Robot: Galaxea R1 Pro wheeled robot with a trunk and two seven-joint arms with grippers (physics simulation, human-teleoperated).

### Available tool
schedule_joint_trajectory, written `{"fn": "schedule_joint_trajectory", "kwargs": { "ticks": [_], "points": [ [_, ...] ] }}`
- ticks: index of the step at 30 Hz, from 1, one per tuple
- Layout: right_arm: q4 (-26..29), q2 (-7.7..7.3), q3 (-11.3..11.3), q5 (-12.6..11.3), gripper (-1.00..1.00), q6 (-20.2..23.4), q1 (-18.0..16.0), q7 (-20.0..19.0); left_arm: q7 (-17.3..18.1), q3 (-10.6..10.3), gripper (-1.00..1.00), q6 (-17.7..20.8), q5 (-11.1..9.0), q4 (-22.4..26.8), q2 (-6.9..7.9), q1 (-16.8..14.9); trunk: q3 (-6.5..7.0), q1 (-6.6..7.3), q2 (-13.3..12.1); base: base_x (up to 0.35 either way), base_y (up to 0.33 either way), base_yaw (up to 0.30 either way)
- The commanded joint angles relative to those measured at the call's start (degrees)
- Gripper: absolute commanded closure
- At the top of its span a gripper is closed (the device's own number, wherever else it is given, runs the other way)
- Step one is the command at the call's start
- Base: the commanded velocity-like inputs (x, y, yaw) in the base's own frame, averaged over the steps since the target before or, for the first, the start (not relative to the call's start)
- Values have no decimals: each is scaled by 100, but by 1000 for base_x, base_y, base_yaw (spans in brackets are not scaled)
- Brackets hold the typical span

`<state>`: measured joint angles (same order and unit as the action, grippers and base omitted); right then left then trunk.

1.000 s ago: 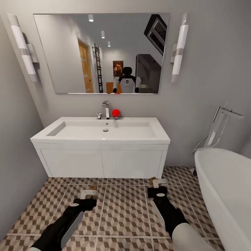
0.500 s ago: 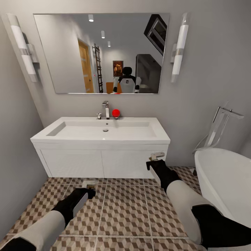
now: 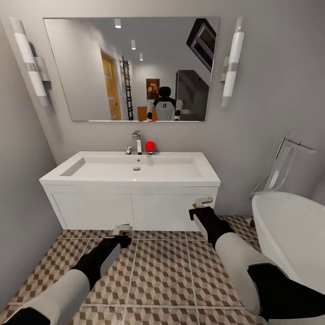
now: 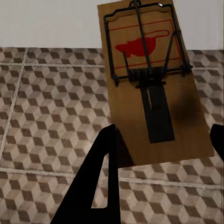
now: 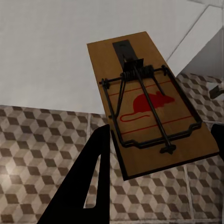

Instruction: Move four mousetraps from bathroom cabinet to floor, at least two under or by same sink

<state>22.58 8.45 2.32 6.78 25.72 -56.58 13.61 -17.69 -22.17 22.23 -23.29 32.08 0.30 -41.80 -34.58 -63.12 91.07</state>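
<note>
My left gripper (image 3: 122, 229) is low over the bathroom floor (image 3: 158, 271), close to the base of the white sink (image 3: 205, 174) unit, and is shut on a mousetrap (image 3: 123, 227). In the left wrist view that mousetrap (image 4: 149, 84), a brown board with a black wire and a red mouse mark, sticks out from between the dark fingers (image 4: 105, 177). My right gripper (image 3: 203, 202) hangs higher, in front of the unit's right door, shut on a second mousetrap (image 5: 149, 116). The cabinet is in view.
A white bathtub (image 3: 293, 243) with a chrome floor tap (image 3: 284, 164) fills the right side. Grey walls close in at the left and behind the sink. A mirror (image 3: 131, 67) hangs above, and a red ball (image 3: 150, 146) sits by the faucet.
The right arm has lifted its mousetrap from near the floor to in front of the sink unit's door. The left gripper has slid forward towards the unit's base with its trap.
</note>
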Motion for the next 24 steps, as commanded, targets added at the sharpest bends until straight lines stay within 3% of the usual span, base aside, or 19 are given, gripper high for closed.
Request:
{"fn": "schedule_joint_trajectory", "kwargs": {
  "ticks": [1,7,10,13,17,20,24],
  "points": [
    [15,-4,23,43,100,69,-2,3,-49,-37,100,144,-44,99,2,-4,-6,0,3,0,0,0],
    [-10,15,23,48,100,366,-144,14,-77,-18,100,462,-42,54,-14,-4,-6,0,3,0,0,0],
    [-33,77,23,51,100,713,-555,24,-187,3,100,520,-31,-140,-4,-43,-6,0,3,0,0,0],
    [-77,154,23,56,100,1015,-964,33,-418,10,100,929,-28,-186,-37,-401,-6,0,3,0,0,0],
    [-144,155,29,51,100,1100,-1107,34,-547,4,100,1222,-30,-203,-71,-652,-6,0,3,0,0,0],
    [-372,155,37,45,100,945,-1133,17,-549,-23,100,1173,-39,-214,-127,-706,-6,0,3,0,0,0],
    [-987,155,40,43,100,142,-1138,21,-568,-55,100,943,-40,-195,-251,-722,-6,0,3,0,0,0]
  ]
}}
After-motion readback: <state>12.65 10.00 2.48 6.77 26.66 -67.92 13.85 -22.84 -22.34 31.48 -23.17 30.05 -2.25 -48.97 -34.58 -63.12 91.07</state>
